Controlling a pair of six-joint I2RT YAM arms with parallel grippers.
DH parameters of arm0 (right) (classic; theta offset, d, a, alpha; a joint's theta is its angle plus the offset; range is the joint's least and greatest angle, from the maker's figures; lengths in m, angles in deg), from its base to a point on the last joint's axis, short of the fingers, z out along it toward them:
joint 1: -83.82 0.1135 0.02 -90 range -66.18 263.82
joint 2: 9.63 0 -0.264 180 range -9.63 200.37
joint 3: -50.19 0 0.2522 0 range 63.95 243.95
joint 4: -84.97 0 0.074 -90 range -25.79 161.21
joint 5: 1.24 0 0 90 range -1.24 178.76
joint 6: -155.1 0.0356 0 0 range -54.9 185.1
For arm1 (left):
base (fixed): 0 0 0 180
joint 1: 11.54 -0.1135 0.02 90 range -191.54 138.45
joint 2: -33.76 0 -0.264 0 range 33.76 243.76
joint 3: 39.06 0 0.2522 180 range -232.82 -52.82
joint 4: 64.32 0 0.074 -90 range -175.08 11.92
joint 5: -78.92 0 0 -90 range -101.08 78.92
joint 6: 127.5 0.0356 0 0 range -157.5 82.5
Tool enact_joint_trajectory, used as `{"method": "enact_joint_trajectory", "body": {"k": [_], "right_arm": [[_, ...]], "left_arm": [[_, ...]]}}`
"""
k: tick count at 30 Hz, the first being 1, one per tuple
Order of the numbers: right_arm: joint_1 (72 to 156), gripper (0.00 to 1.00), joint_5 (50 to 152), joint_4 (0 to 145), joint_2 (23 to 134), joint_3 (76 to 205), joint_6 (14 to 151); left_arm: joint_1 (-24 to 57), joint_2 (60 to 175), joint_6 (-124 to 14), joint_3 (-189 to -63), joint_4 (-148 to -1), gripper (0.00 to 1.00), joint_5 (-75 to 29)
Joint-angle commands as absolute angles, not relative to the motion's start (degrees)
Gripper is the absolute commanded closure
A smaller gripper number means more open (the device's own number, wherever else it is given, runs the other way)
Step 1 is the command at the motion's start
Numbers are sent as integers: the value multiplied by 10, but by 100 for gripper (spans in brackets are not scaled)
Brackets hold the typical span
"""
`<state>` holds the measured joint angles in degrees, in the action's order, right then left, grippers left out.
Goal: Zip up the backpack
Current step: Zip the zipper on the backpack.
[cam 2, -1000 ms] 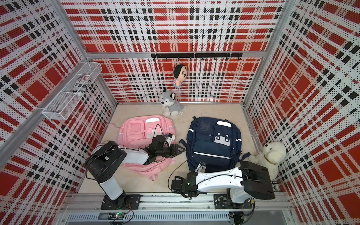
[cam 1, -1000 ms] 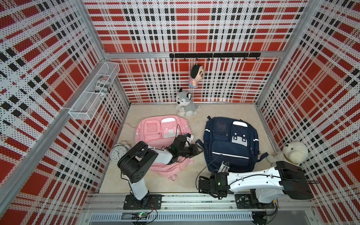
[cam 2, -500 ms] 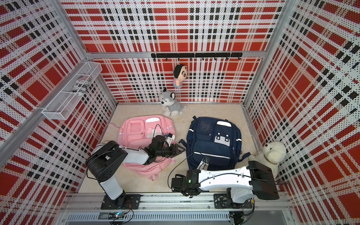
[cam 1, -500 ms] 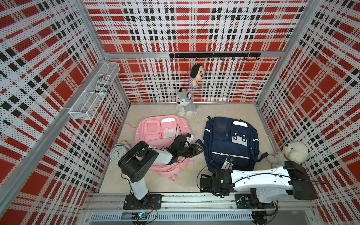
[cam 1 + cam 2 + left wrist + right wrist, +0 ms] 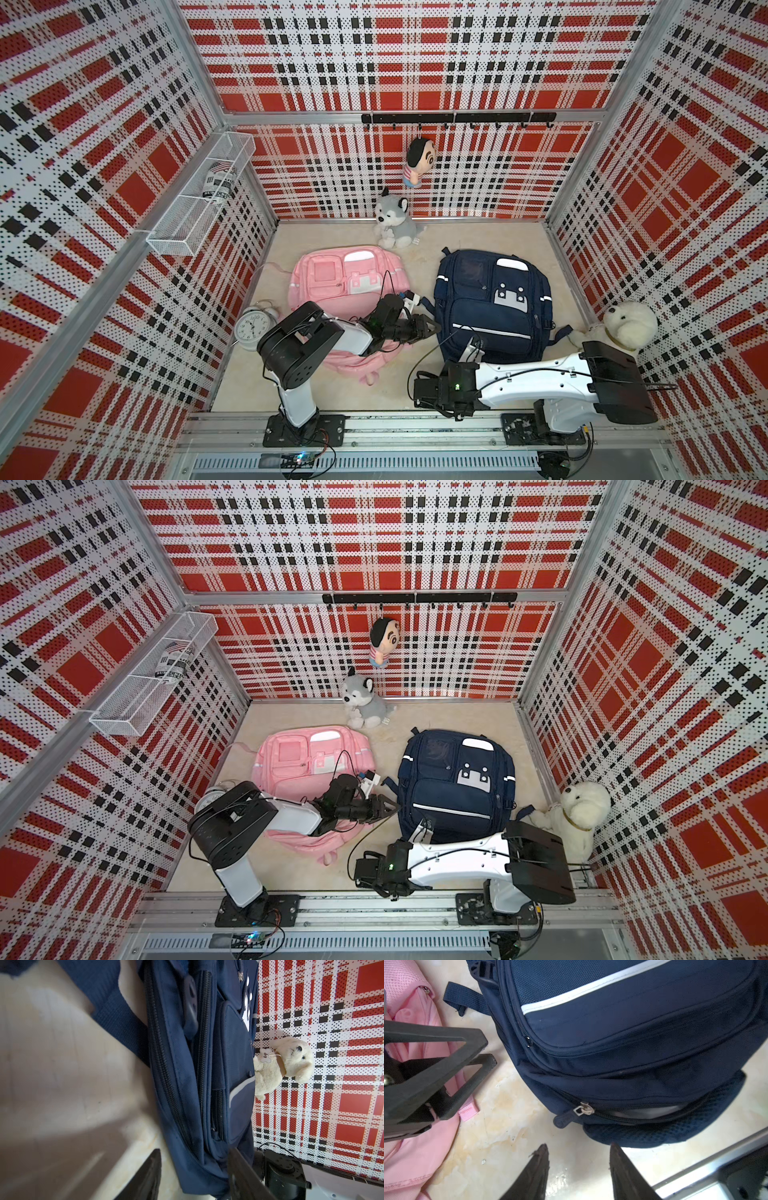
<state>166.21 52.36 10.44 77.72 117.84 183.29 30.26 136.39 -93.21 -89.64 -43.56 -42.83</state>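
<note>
1. Here, the backpack [image 5: 494,307] lies flat on the surface [image 5: 353,399], one short edge toward the arms' bases.
2. Zipper [image 5: 633,1119]: it runs along that near edge and gapes. The pull [image 5: 566,1118] sits at the end nearer the pink bag [image 5: 332,282].
3. Right gripper [image 5: 577,1145]: half-spread and empty, tips aimed at the pull, near but apart. This looks the nearer arm.
4. Left gripper [image 5: 432,329]: half-spread and empty, just beside the backpack's flank.
5. Likely next: pinch the pull and draw it along the edge, away from the pink bag.
</note>
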Motion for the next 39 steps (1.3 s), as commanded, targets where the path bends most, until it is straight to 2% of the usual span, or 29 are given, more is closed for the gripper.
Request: {"method": "enact_joint_trajectory", "body": {"k": [1, 15, 17, 20, 22, 33, 37, 39], "right_arm": [[1647, 49, 527, 162, 792, 1170, 1805], [1591, 50, 559, 183, 845, 1164, 1764], [1590, 54, 560, 188, 834, 1148, 1766], [1585, 67, 563, 186, 822, 1135, 1763], [1585, 72, 567, 186, 819, 1133, 1754], [1585, 66, 615, 176, 851, 1138, 1709], [1584, 77, 628, 169, 864, 1146, 1695], [1585, 78, 637, 174, 863, 1142, 1685]], "left_arm": [[294, 1371, -929, -904, -416, 46, -440], [274, 1389, -927, -905, -405, 46, -452], [273, 1389, -929, -905, -403, 46, -453], [273, 1390, -932, -904, -398, 46, -454], [272, 1388, -933, -902, -397, 46, -454], [257, 1376, -939, -886, -386, 46, -458], [249, 1369, -939, -879, -384, 46, -459], [246, 1365, -939, -877, -384, 46, -459]]}}
